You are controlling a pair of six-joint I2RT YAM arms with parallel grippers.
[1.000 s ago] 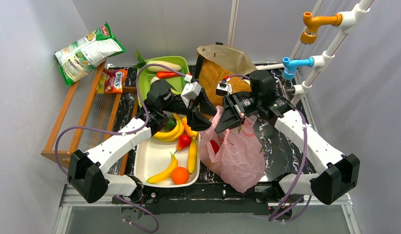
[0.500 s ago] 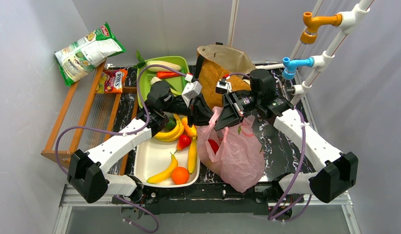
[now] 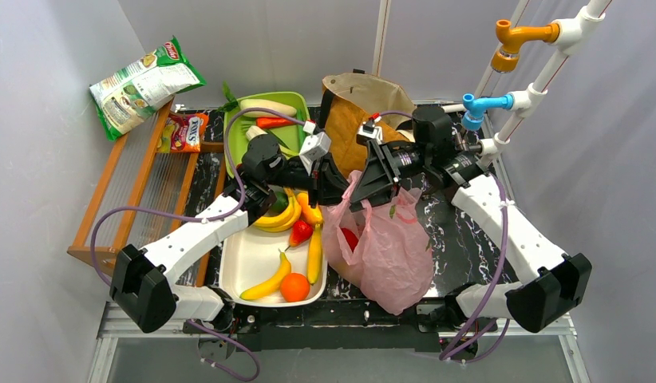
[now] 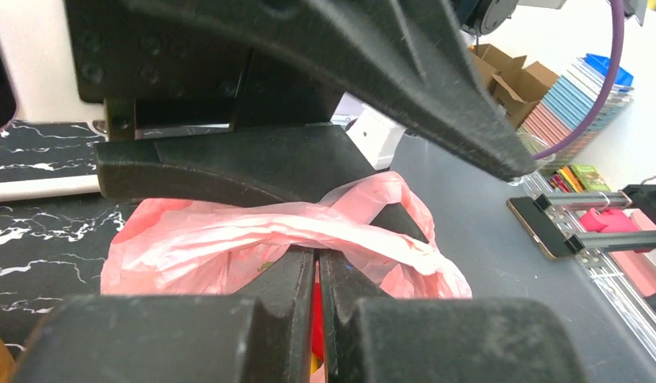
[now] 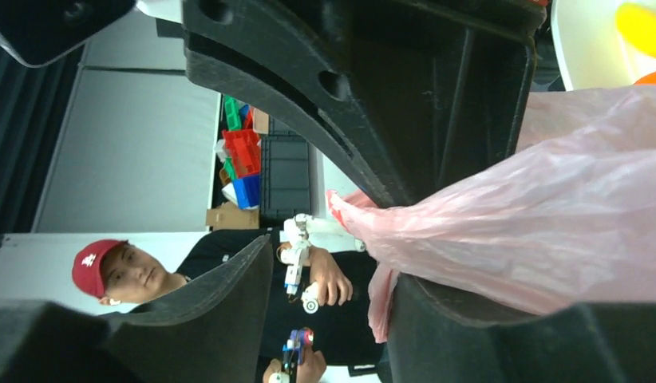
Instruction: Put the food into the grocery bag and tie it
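Hidden: most of the grocery bag (image 3: 386,257) mouth.
Left gripper (image 4: 318,255): pinched on the bag's handle.
Right gripper (image 5: 329,263): jaws apart.
Crisp packet (image 3: 145,84) print: unreadable.

Grocery bag (image 3: 393,259) contents mostly hidden by plastic; left pincer (image 4: 318,255) tips obscured in top cam.

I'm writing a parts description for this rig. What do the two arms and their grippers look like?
Both the left arm and right arm have white links between bulky black joint housings. A purple cable loops loosely along each. The left gripper and right gripper have broad, matte black tapering fingers. A white block sits at each wrist.
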